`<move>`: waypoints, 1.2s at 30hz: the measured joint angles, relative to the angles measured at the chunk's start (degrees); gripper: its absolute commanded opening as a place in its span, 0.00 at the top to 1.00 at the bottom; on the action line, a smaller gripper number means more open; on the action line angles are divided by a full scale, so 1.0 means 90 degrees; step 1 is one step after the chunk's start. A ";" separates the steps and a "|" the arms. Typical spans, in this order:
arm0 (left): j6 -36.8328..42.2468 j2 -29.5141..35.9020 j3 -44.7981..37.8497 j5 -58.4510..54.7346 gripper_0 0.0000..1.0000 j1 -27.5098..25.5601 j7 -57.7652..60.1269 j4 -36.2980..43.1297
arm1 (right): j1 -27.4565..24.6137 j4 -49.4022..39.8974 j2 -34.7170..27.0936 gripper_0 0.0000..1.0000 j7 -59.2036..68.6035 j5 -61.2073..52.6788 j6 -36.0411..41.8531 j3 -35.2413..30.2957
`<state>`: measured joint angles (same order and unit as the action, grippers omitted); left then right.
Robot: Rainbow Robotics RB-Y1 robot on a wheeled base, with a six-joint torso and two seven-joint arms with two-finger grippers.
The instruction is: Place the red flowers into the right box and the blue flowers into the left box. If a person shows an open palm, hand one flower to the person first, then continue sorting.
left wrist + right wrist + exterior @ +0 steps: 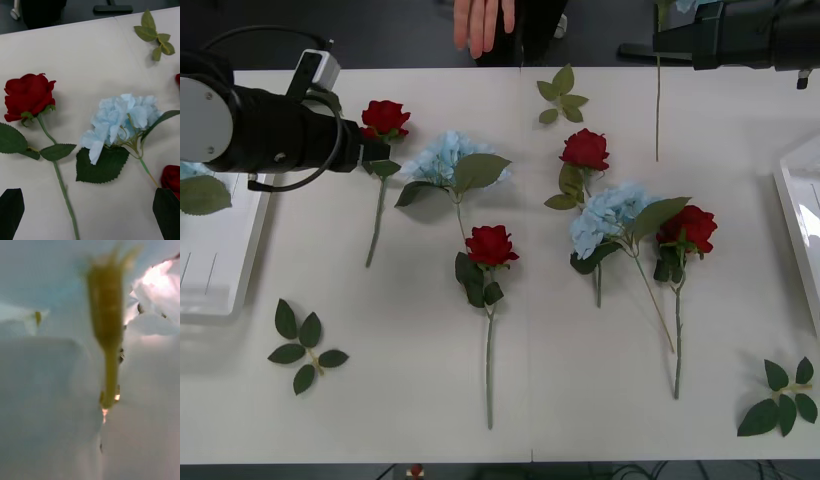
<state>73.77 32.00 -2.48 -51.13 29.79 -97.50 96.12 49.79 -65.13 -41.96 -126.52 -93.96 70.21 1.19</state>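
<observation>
While a person's open palm (483,22) reaches over the far edge of the table (420,380), our right gripper (660,45) is raised near that same far edge, to the right of the hand, with a thin green stem (657,110) hanging straight down from it. The right wrist view is pressed against pale-blue petals and a blurred green stalk, so we judge that this gripper is closed on a blue hydrangea (685,5), though the fingers themselves are hidden.

Our left gripper (90,210) hovers low over the left part of the table, its black fingers (11,208) spread wide with nothing between them. Below it lie a red rose (28,95) and, just beside that, another blue hydrangea (120,120).

Four red roses and two hydrangeas lie on the table, between the left box (220,270) and the right box (795,200). A green leaf (200,193) shows over the left box; whether a bloom lies there we cannot tell.

We judge the hand-over to be the step in hand. The next move calls for carrying the held hydrangea leftwards to the palm, releasing it only once the hand has it, and then returning to sorting, roses right and hydrangeas left.
</observation>
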 measured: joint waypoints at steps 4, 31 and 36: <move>0.0139 0.0147 -0.0182 -0.0324 0.00 -0.0111 -0.0037 -0.0001 | -0.0763 -0.1153 0.0168 1.00 -0.0033 -0.0247 -0.0142 -0.0502; 0.0150 0.0163 -0.0182 -0.0174 0.00 -0.0111 -0.0212 -0.0001 | -0.0729 -0.2472 0.2146 1.00 -0.1178 0.0261 -0.0998 -0.0777; 0.0150 0.0163 -0.0182 -0.0174 0.00 -0.0111 -0.0212 -0.0001 | -0.0354 -0.2472 0.2510 1.00 -0.1307 0.0837 -0.1210 -0.0777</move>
<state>75.12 33.47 -4.12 -52.69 28.79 -99.41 96.12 46.60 -87.38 -19.37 -138.28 -86.43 59.31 -5.81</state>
